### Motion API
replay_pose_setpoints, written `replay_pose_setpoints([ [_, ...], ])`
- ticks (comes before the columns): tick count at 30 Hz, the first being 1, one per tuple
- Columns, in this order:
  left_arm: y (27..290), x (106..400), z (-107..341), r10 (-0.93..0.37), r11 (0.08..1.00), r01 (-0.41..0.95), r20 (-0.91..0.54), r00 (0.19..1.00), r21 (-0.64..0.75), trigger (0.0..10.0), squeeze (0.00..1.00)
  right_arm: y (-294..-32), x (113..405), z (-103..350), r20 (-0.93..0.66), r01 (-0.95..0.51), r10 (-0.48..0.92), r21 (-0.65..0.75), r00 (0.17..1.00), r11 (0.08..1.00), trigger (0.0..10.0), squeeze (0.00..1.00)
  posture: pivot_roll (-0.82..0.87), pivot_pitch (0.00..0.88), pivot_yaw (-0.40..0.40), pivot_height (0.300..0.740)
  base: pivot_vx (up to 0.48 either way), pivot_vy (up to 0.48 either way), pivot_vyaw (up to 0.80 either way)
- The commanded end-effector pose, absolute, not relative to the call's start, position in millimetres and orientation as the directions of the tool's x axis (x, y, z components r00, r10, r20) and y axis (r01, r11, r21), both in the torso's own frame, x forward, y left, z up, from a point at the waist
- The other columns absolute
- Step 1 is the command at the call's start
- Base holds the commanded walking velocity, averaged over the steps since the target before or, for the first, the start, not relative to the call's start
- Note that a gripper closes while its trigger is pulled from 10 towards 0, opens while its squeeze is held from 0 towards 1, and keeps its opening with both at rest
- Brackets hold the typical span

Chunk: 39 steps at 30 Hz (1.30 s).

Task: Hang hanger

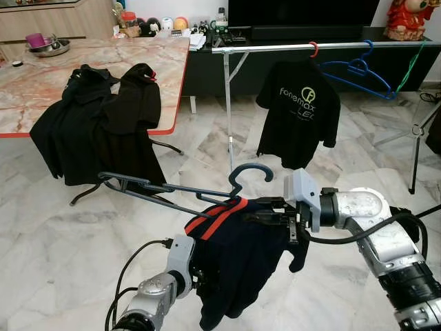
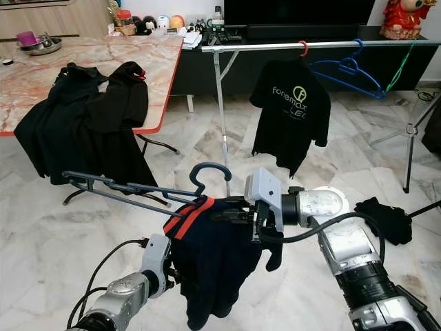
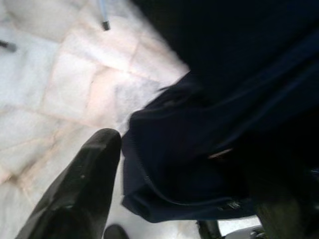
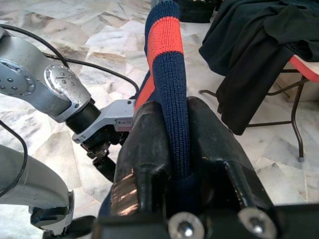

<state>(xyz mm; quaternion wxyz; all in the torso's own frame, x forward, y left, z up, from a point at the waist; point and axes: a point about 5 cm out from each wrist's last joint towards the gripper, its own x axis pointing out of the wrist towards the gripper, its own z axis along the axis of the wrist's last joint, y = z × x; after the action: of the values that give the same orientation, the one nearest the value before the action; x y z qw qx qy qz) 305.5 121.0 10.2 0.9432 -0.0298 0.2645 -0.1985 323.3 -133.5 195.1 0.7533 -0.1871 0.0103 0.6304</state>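
A dark grey hanger (image 1: pixel 165 193) is half threaded into a navy shirt (image 1: pixel 238 269) with a red-striped collar (image 1: pixel 217 217). Its hook (image 1: pixel 249 171) stands up above the collar, and one arm sticks out to the left. My right gripper (image 1: pixel 270 211) is shut on the collar, whose knit band runs between its fingers (image 4: pixel 144 144). My left gripper (image 4: pixel 102 155) is low beside the shirt's hanging body. It is open, with one finger (image 3: pixel 84 184) bare and navy cloth lying across the gap. The clothes rail (image 1: pixel 275 47) stands ahead.
A black printed T-shirt (image 1: pixel 300 110) and a blue hanger (image 1: pixel 358 69) hang on the rail. Black clothes (image 1: pixel 103 117) drape over the marble table's (image 1: pixel 41 83) edge at left. A black cloth (image 2: pixel 386 219) lies on the floor at right. A TV console stands behind the rail.
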Motion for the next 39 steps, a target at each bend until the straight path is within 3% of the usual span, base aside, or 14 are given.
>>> replay_pose_setpoints([
  [1,126,302,4,-0.345,0.938,0.298,-0.52,0.781,-0.174,10.0,0.0,-131,326,205,-0.239,-0.946,0.951,-0.302,0.194,0.117,0.0,0.0,0.07,0.096,0.006,0.74,0.0,0.0,0.0],
  [9,131,298,-1,-0.339,0.94,0.253,-0.545,0.767,-0.228,10.0,0.0,-125,330,209,-0.224,-0.939,0.953,-0.321,0.202,0.124,0.0,0.0,0.07,0.102,0.004,0.74,0.0,0.0,0.0],
  [15,127,300,2,-0.372,0.925,0.259,-0.538,0.756,-0.276,10.0,0.0,-112,328,218,-0.192,-0.939,0.968,-0.332,0.161,0.09,0.0,0.0,0.08,0.104,0.001,0.74,0.0,0.0,0.0],
  [30,131,316,21,-0.313,0.94,0.214,-0.421,0.851,-0.267,10.0,0.0,-100,320,216,-0.201,-0.949,0.977,-0.314,0.07,0.003,0.0,0.0,0.07,0.109,-0.01,0.74,0.0,0.0,0.0],
  [37,127,316,23,-0.333,0.935,0.239,-0.409,0.85,-0.264,10.0,0.0,-96,318,216,-0.195,-0.95,0.979,-0.314,0.056,-0.008,0.0,0.0,0.07,0.108,-0.014,0.74,0.0,0.0,0.0],
  [38,126,316,23,-0.337,0.934,0.245,-0.408,0.848,-0.261,4.1,0.0,-94,318,217,-0.191,-0.949,0.98,-0.315,0.055,-0.008,0.0,0.0,0.07,0.108,-0.014,0.74,0.0,0.0,0.0],
  [39,125,316,23,-0.34,0.933,0.249,-0.408,0.847,-0.26,4.1,0.0,-93,318,217,-0.189,-0.949,0.981,-0.316,0.054,-0.008,0.0,0.0,0.07,0.108,-0.014,0.74,0.0,0.0,0.0],
])
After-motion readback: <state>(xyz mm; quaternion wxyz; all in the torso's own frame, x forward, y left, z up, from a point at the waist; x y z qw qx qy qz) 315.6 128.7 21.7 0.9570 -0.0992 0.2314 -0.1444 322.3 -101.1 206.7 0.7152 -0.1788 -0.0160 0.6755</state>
